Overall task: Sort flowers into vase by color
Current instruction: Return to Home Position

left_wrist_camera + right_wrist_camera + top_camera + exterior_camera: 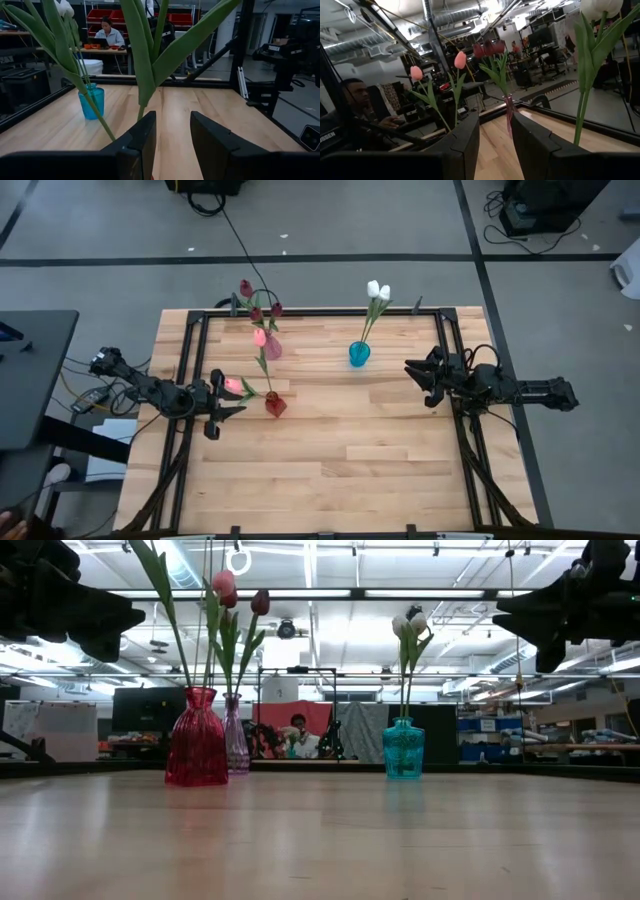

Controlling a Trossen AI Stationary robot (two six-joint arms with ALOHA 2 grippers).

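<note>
Left gripper and right gripper are both seen open, nothing gripped.
Pink tulips are parked in the red vase just ahead of the left gripper, maroon ones in the purple vase beyond it, and white ones in the blue vase, ahead of the right gripper.
</note>
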